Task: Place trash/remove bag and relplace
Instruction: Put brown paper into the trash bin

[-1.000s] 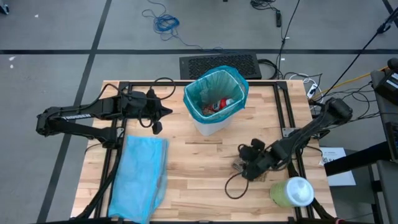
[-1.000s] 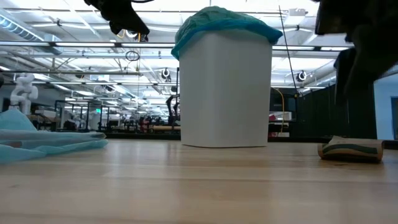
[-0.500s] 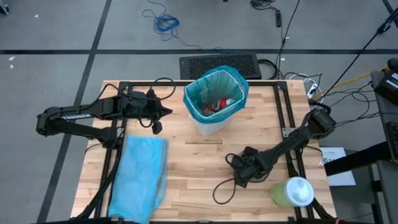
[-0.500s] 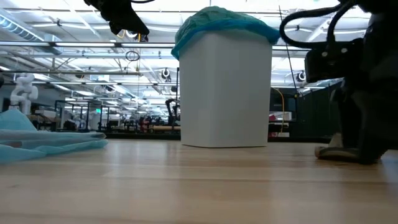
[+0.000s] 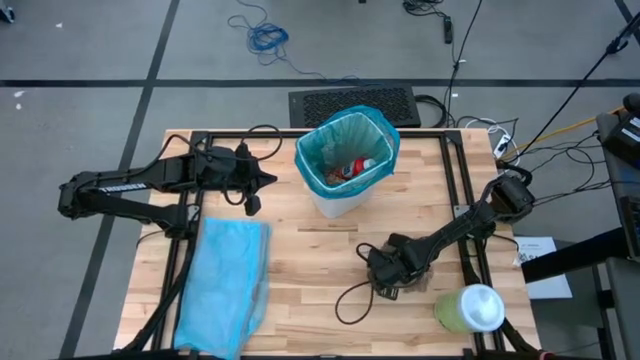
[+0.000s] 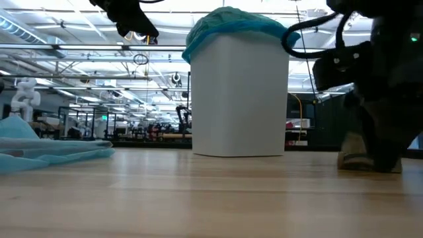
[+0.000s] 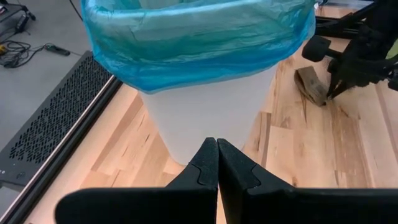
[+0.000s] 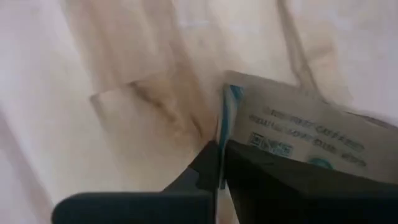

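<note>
— What do you see from above?

— A white bin stands at the far middle of the table, lined with a teal bag. Some trash lies inside it. The left gripper hovers just beside the bin, on its left. A pale blue bag lies flat on the near left part. The right gripper is low at the table, near the right front, beside a green container with a white top.

— And from the table level?

— The bin is in the middle. The right gripper stands down on a brown paper scrap that rests on the wood.

— What about the left wrist camera?

— The left gripper has its fingers pressed together with nothing between them. The bin wall is straight in front. The scrap lies farther off, under the other arm.

— And the right wrist camera?

— The right gripper is closed, and a thin edge of the scrap is pinched between the fingers.
</note>
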Action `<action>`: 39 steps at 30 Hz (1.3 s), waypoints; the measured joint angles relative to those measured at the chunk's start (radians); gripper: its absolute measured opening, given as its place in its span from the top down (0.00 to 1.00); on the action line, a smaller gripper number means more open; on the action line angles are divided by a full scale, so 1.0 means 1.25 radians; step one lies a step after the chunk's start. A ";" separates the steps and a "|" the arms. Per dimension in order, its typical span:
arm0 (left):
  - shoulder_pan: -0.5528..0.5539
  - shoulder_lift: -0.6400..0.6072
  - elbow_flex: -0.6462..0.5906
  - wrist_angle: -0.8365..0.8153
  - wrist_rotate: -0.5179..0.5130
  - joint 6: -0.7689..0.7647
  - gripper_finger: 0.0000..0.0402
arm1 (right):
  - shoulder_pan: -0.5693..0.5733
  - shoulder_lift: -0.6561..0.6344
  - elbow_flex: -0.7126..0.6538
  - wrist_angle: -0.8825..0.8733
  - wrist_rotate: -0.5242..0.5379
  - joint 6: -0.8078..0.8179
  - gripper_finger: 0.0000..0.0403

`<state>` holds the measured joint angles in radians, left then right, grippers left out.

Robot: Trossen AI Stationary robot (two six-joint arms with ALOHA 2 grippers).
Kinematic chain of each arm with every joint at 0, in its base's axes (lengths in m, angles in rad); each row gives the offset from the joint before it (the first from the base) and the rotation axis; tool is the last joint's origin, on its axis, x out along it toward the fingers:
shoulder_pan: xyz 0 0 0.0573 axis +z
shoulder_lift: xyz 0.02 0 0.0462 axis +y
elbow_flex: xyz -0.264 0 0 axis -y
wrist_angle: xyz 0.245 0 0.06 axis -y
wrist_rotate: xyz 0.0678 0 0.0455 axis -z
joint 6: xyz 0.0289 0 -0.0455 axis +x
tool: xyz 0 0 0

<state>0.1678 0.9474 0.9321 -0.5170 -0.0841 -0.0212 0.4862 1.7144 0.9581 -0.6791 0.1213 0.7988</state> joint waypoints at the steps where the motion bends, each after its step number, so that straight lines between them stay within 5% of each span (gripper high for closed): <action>1: 0.000 0.000 0.000 0.000 0.000 0.000 0.99 | -0.005 -0.003 0.008 0.001 -0.010 -0.023 0.98; 13: 0.000 0.005 0.000 0.000 0.000 -0.019 0.99 | -0.039 -0.121 0.131 -0.002 -0.067 -0.292 1.00; 21: 0.000 0.037 0.000 0.007 0.000 -0.017 0.99 | -0.074 -0.206 0.305 -0.069 -0.013 -0.451 1.00; 28: 0.000 0.075 0.000 0.004 0.000 -0.018 0.99 | -0.140 -0.231 0.434 0.020 -0.012 -0.603 1.00; 35: 0.000 0.083 0.000 0.008 0.000 -0.019 0.99 | -0.265 -0.235 0.551 0.001 0.047 -0.625 1.00; 39: 0.000 0.083 0.000 0.013 0.000 -0.019 0.99 | -0.363 -0.235 0.594 -0.060 0.090 -0.534 1.00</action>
<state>0.1677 1.0515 0.9319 -0.5003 -0.0845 -0.0448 0.0323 1.4205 1.7001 -0.7542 0.2343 0.1319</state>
